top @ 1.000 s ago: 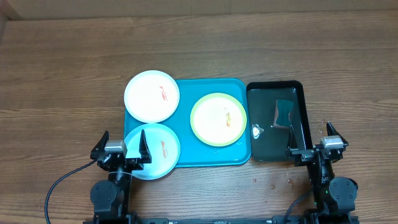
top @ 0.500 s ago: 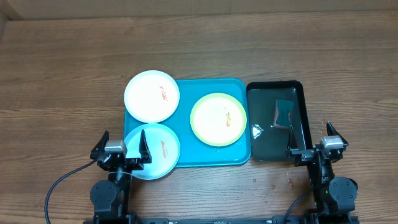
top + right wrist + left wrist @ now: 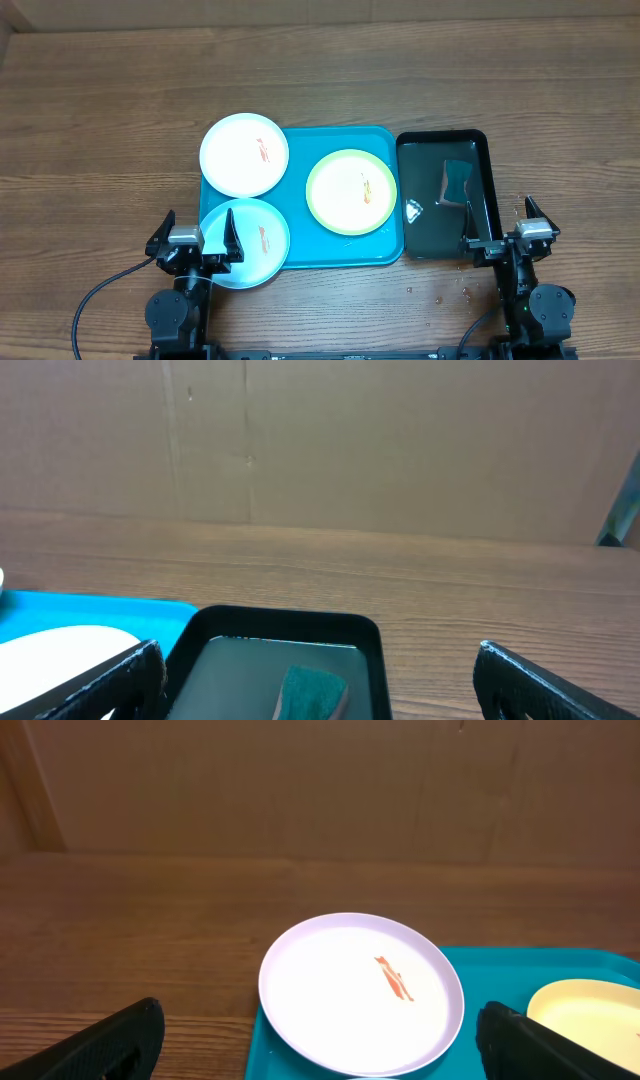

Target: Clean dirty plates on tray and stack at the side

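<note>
The turquoise tray (image 3: 300, 255) lay in the middle of the wooden desk (image 3: 100, 110), with a black tray (image 3: 480, 150) just beside its right edge. A teal sponge (image 3: 458, 180) sat in the black tray.

The white plate (image 3: 235, 160) rested over the turquoise tray's far left corner, partly hanging past the rim above the desk. The light blue plate (image 3: 250, 250) overhung the near left corner in the same way. The yellow-green plate (image 3: 340, 195) lay fully inside, toward the right. All three carried orange-red smears.

The left gripper (image 3: 196, 240) sat at the near edge, just left of the light blue plate. Its jaws were spread wide and held nothing. The right gripper (image 3: 508, 238) sat near the black tray's near right corner, jaws likewise spread and empty.
</note>
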